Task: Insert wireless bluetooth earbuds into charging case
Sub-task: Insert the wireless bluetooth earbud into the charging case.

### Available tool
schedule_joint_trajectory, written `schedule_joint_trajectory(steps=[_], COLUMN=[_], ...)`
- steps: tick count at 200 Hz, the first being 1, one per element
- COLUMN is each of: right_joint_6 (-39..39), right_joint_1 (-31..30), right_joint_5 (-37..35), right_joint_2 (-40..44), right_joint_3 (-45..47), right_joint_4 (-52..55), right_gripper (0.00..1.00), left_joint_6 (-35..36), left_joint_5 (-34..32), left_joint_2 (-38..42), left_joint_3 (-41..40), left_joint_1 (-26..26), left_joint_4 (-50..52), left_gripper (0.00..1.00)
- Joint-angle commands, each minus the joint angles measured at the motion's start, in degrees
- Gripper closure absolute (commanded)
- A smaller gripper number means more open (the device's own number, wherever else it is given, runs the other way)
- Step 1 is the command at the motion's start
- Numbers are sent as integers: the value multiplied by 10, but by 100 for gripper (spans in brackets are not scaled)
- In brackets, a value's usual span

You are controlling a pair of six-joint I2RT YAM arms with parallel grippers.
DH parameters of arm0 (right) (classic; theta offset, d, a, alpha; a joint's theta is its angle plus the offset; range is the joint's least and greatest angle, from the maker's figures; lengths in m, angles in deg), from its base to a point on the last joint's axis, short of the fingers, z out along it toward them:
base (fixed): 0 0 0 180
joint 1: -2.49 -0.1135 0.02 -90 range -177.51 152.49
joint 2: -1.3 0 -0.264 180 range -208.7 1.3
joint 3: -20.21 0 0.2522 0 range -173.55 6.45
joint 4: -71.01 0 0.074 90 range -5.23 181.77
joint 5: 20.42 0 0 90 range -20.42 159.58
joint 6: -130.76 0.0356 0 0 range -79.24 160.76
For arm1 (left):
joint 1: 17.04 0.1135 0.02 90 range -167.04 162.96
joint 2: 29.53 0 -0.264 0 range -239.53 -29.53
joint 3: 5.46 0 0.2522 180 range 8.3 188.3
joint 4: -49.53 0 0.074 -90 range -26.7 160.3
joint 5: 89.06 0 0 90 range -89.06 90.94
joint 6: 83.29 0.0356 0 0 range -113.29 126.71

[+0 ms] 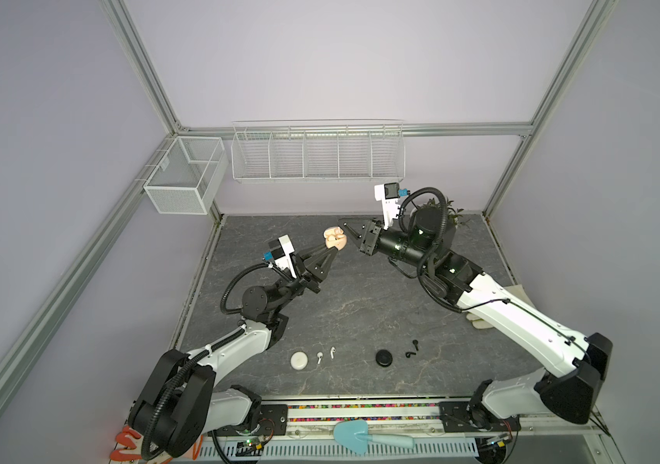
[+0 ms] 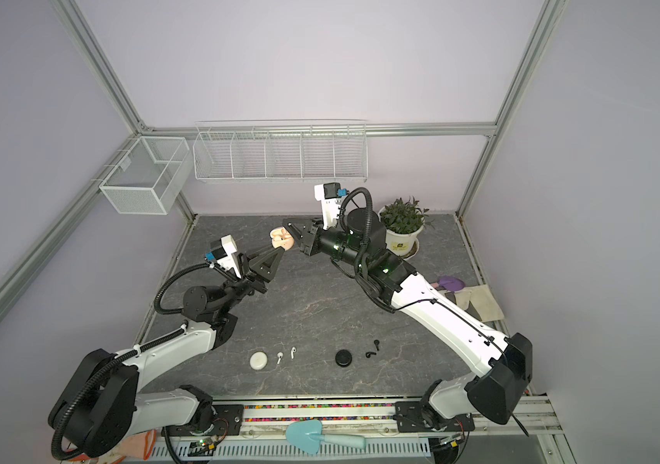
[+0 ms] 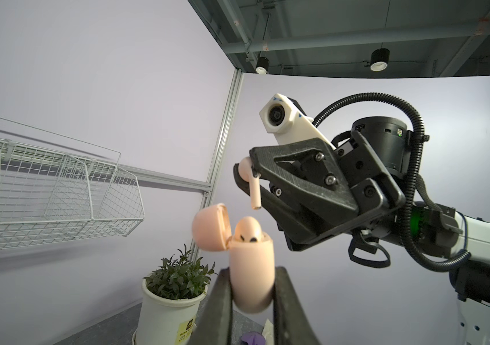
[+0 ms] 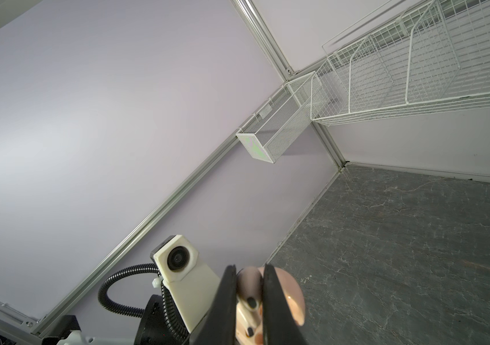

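My left gripper (image 3: 251, 276) is shut on the body of a peach-pink charging case (image 3: 251, 263), held upright in the air with its lid (image 3: 209, 227) open. One matching earbud (image 3: 246, 228) sits in the case. My right gripper (image 3: 245, 173) is shut on the head of a second peach earbud (image 3: 254, 191), whose stem hangs just above the case's free slot. Both top views show the two grippers (image 1: 334, 251) (image 1: 346, 229) meeting at the case (image 2: 282, 238) above the far table. The right wrist view shows the held earbud (image 4: 249, 283) between the jaws.
Near the front edge lie a white round case (image 1: 299, 359), two white earbuds (image 1: 319, 357) (image 1: 333, 352), a black round case (image 1: 384, 357) and two black earbuds (image 1: 415, 343) (image 1: 410, 354). A potted plant (image 2: 400, 229) stands back right. Wire baskets (image 1: 316, 154) hang on the wall.
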Motion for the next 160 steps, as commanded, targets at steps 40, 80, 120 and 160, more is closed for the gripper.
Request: schedule_joint_trajectory(steps=[40,80,120,160], right_joint_6=[15,15,13,10], right_joint_1=[-4,-5,-8,-10], right_joint_5=[6,6,6,1], right_joint_2=[9,10,11,11], right_joint_3=[14,17,19,19], right_joint_4=[13,16,19,30], right_gripper=[87,87,87,86], left_joint_6=[9,9,10,10], left_joint_5=[-8,-6,-6,-6], left_joint_2=[10,10,11,11], left_joint_3=[0,2,-1,1], left_joint_1=[-1,-1,-1,-1], left_joint_4=[-22,-22,-22,-22], left_gripper=[100,100,100,100])
